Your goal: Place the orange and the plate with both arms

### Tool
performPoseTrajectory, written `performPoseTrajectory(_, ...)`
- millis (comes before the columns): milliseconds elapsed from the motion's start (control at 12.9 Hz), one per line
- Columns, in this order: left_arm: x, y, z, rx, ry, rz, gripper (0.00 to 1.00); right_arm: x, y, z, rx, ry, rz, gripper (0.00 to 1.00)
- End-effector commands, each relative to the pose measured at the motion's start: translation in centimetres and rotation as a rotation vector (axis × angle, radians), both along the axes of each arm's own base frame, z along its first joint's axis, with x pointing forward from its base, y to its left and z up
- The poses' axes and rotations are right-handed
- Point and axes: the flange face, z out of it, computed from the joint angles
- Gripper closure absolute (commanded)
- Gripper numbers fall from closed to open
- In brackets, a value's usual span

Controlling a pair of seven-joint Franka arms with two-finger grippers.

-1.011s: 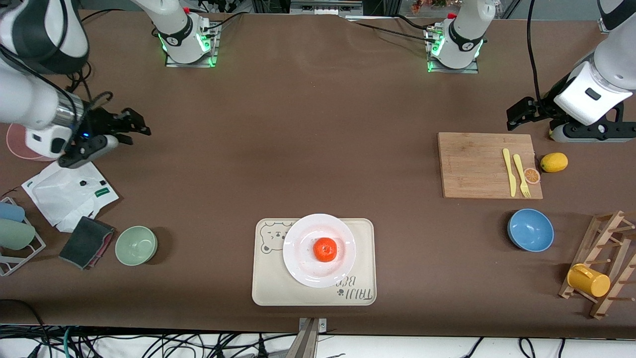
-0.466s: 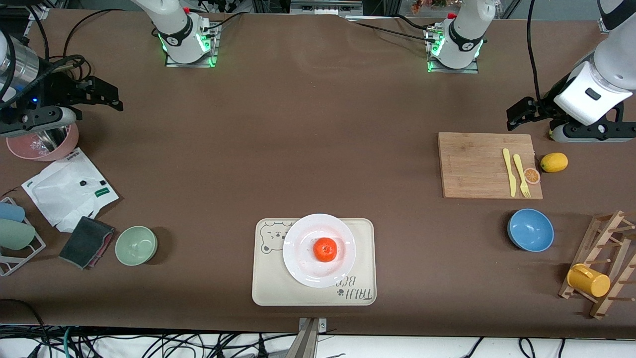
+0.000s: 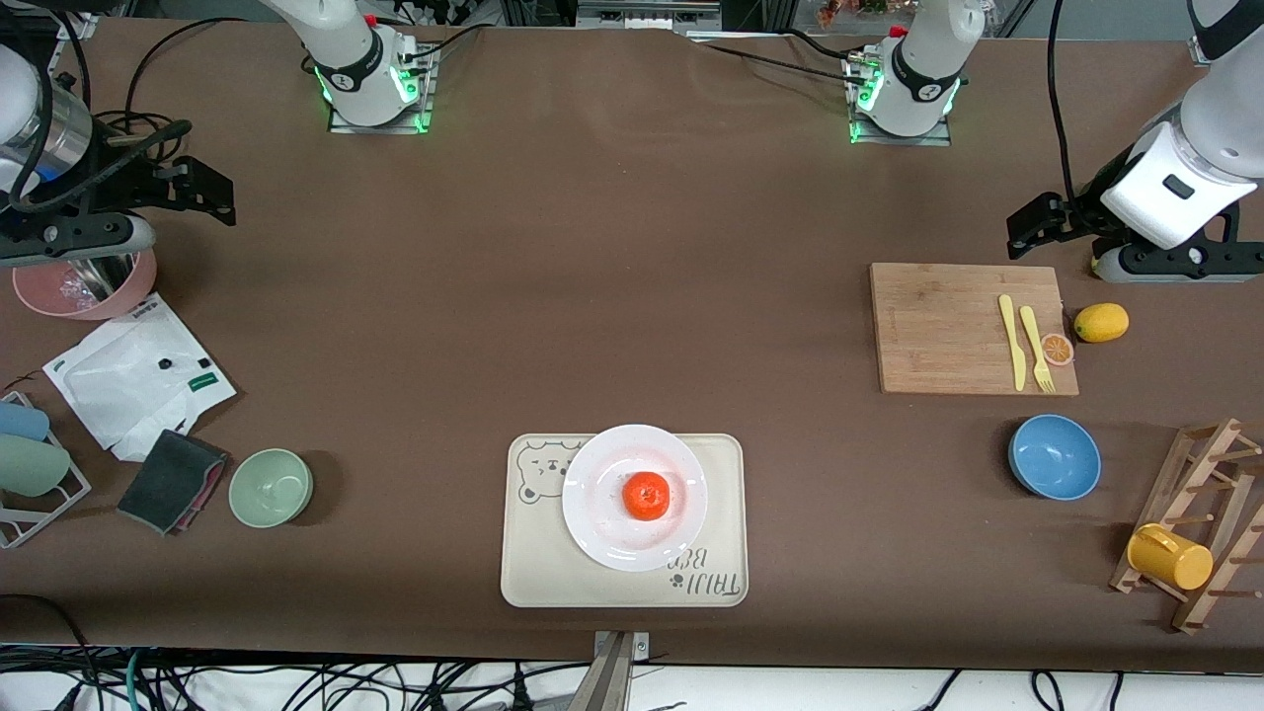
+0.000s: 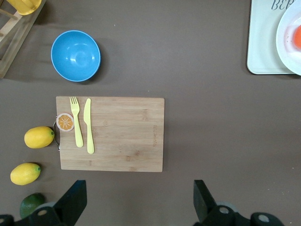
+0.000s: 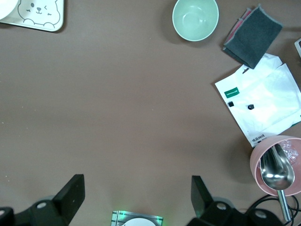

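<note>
The orange [image 3: 646,495] sits in the middle of the white plate [image 3: 592,513], which rests on a cream bear-print tray [image 3: 533,578] at the table's front edge. The left wrist view catches the plate [image 4: 288,52] and the orange [image 4: 297,37] at its border. My left gripper [image 3: 1032,227] hangs open over bare table next to the cutting board, nothing between its fingers [image 4: 138,193]. My right gripper [image 3: 202,188] is open and empty too [image 5: 136,188], over bare table by the pink cup at the right arm's end.
A wooden cutting board [image 3: 973,328] carries a yellow knife, fork and an orange slice, with a lemon [image 3: 1101,322] beside it. A blue bowl [image 3: 1055,456] and a rack with a yellow mug [image 3: 1170,556] stand nearer the camera. A green bowl [image 3: 271,487], dark cloth [image 3: 173,480], white bag [image 3: 138,380] and pink cup [image 3: 84,291] lie at the right arm's end.
The right arm has pulled back toward its end of the table, uncovering the pink cup. The left arm, orange and plate have not moved.
</note>
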Motion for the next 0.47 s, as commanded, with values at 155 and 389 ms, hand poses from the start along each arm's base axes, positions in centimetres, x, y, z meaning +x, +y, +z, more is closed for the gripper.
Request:
performPoseTrajectory(155, -0.3, 0.14, 0.78, 0.011, 0.0, -0.025, 0.0, -0.06, 0.1, 0.82, 0.002, -0.011, 0.0, 0.0)
performPoseTrajectory(389, -0.3, 0.14, 0.78, 0.012, 0.0, -0.024, 0.0, 0.2, -0.69, 0.54, 0.042, -0.001, -0.023, 0.0)
